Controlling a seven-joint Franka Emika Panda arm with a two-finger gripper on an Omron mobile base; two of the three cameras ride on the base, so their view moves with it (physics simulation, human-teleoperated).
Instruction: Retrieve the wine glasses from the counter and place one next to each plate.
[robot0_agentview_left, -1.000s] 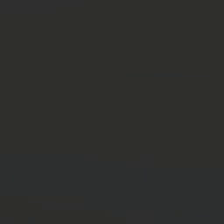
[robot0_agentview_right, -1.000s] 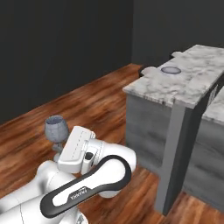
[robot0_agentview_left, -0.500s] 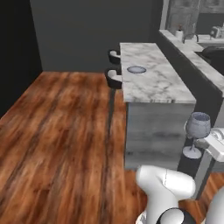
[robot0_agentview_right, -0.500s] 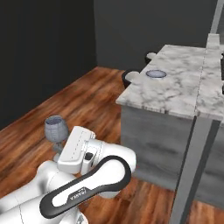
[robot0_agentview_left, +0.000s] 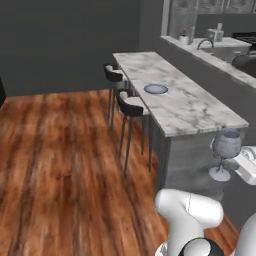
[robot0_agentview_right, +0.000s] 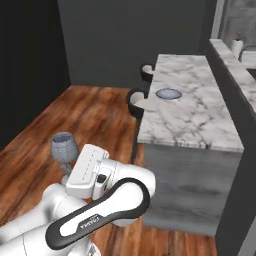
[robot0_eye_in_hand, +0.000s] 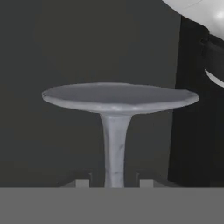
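1. Carrying step: the tool (robot0_eye_in_hand: 112, 183) grips a glass (robot0_agentview_left: 226, 150) by its stem, held in the air beside the marble bar (robot0_agentview_left: 190, 107).
2. Next: reach the plate (robot0_agentview_left: 155, 89) on the bar and set the glass upright beside it.
3. Glass: translucent grey-blue, round bowl, thin stem, flat round foot; likely tippy.

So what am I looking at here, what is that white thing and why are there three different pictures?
The white thing is a robot arm on a driving base in a simulated kitchen. Two pictures come from cameras on the base, behind the arm to its left and right. The third looks along its tool, whose two fingertips stand either side of a stem. It is carrying a wine glass by that stem, upright, above the wooden floor. Ahead is a long marble bar with black stools, and one small plate lying on it.
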